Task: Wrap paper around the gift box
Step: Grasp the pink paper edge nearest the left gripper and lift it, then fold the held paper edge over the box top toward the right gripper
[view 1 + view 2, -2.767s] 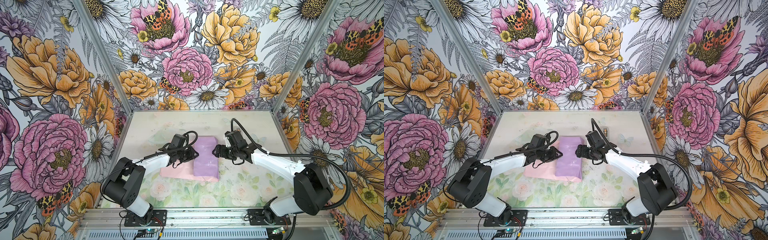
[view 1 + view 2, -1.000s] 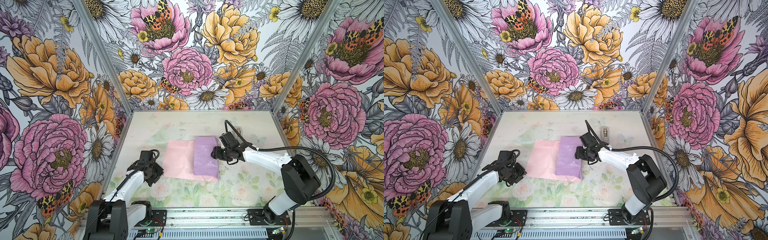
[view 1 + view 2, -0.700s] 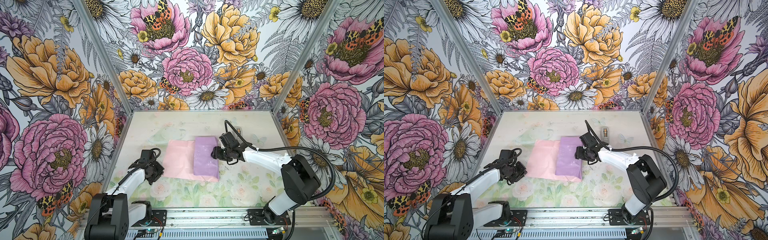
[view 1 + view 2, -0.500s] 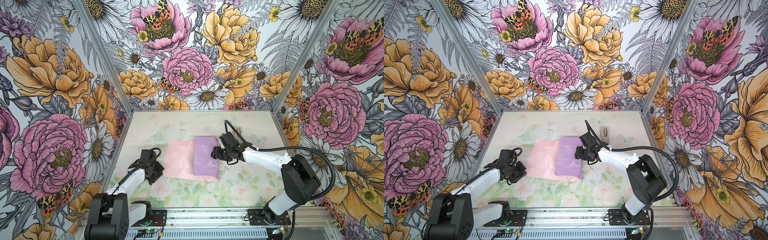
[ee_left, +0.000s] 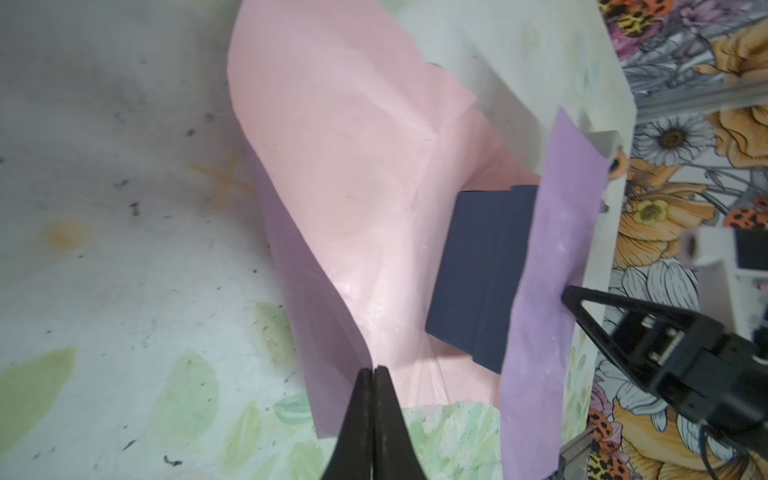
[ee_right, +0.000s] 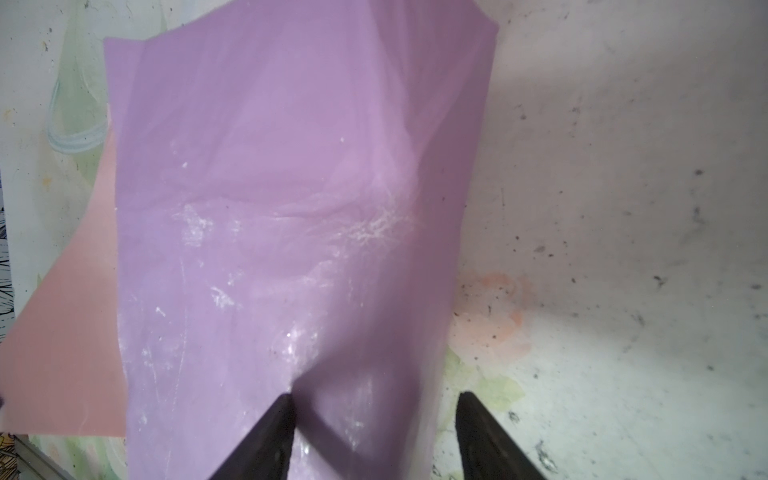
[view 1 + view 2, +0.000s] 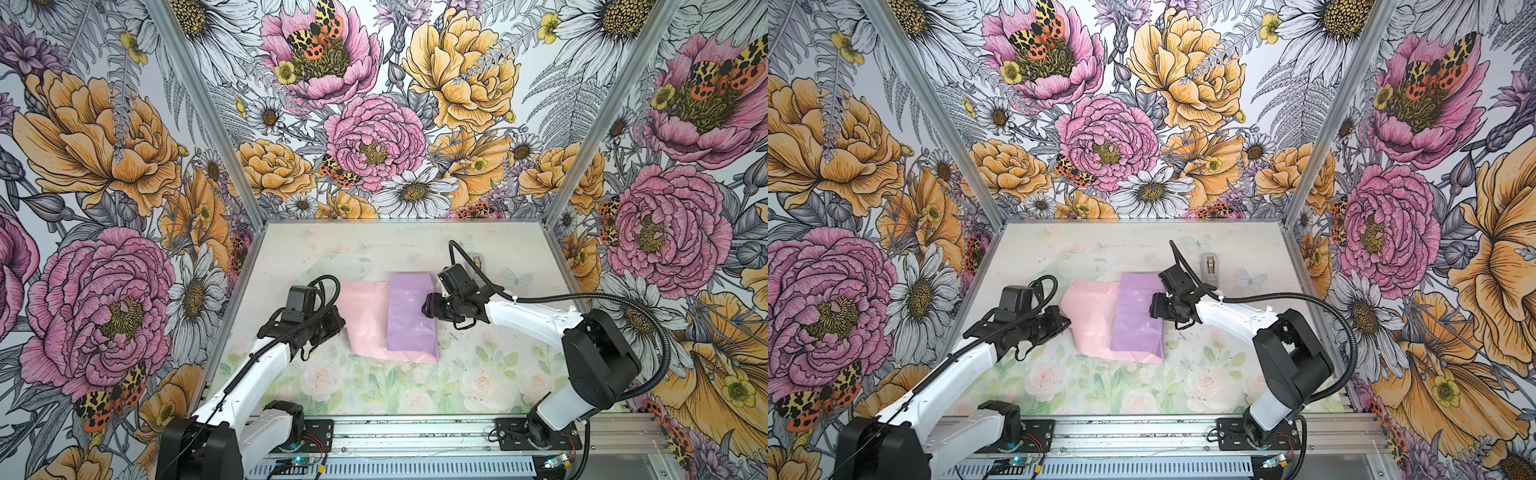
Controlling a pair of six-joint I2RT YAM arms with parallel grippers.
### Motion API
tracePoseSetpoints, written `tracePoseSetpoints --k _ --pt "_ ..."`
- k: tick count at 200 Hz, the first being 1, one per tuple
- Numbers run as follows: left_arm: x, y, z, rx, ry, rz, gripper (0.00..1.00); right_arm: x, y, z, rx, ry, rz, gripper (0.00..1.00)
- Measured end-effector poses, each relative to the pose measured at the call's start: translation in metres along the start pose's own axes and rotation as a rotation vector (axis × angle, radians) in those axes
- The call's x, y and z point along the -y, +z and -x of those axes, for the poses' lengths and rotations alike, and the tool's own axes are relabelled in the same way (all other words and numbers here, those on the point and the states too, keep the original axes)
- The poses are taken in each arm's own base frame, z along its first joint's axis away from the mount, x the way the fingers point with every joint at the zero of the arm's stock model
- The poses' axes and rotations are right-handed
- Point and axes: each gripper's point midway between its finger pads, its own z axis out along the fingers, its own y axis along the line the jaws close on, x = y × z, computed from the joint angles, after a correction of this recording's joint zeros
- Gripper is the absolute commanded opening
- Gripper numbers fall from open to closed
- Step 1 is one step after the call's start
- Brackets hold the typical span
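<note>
The left gripper (image 7: 340, 323) has come back in from the side and now sits at the left edge of the paper (image 7: 365, 316), while the right gripper (image 7: 427, 309) has stayed by the right side of the box (image 5: 478, 274). In the left wrist view the left jaws are shut tight together, pinching the edge of the thin pink sheet, and that edge curls up off the table (image 7: 374, 390). The box lies near the middle of the table, under a flap of paper that looks purple over it; only its dark blue side peeks out. The right jaws stand apart: one finger (image 6: 270, 432) rests on the purple flap on top of the box, and the other hangs over the bare table beside it. Things could go wrong from here. The paper is very thin, so a hard pull may rip it or slide it out of the pinch. If the paper under the box gets tugged, the box may slide or turn. If the right finger lifts too soon, the purple flap may pop open. A crooked pull may also leave a messy, wrinkled fold.
</note>
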Motion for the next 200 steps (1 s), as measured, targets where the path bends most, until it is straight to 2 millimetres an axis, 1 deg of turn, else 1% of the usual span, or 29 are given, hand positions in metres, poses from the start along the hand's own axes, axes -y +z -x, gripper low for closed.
tracePoseSetpoints --k 22,44,63,84,114,129,150,170,200 --pt "0.040 -0.014 0.007 0.029 0.126 -0.105 0.00 0.000 0.000 0.000 0.000 0.000 0.001 0.63" --pt "0.071 -0.024 0.007 0.047 0.231 -0.193 0.00 0.000 0.000 0.000 0.001 0.000 0.001 0.63" --pt "0.093 -0.028 0.000 0.031 0.312 -0.265 0.00 0.000 0.000 0.000 0.001 -0.001 0.001 0.63" --pt "0.111 -0.022 -0.015 -0.026 0.382 -0.325 0.00 0.000 0.000 0.000 0.002 -0.001 0.002 0.62" --pt "0.130 -0.003 -0.048 -0.167 0.475 -0.385 0.00 -0.001 0.000 0.001 0.005 -0.002 0.005 0.62" --pt "0.139 0.003 -0.060 -0.224 0.507 -0.414 0.00 -0.002 0.001 0.001 0.009 0.001 0.010 0.62" --pt "0.149 0.010 -0.070 -0.272 0.543 -0.443 0.00 -0.003 0.002 0.002 0.014 0.003 0.021 0.62" --pt "0.154 0.017 -0.078 -0.311 0.567 -0.458 0.00 -0.005 0.004 0.001 0.018 0.007 0.040 0.62" --pt "0.151 0.034 -0.089 -0.376 0.579 -0.454 0.00 -0.006 0.005 0.001 0.028 0.020 0.061 0.65"
